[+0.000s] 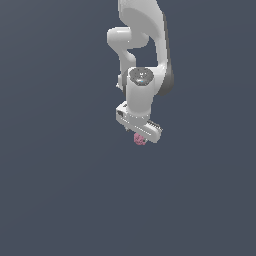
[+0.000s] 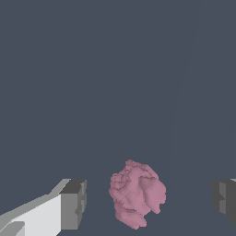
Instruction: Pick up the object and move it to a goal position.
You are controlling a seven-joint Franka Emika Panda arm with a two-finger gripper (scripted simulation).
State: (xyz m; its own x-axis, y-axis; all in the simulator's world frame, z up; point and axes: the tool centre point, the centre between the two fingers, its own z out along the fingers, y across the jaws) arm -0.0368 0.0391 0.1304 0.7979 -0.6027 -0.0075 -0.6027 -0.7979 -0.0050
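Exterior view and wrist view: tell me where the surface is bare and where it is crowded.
The grey surface is bare on every side of the arm in the exterior view. The only crowded spot is under the gripper: the pink clump sits between the open fingers, with a gap showing on each side of it.
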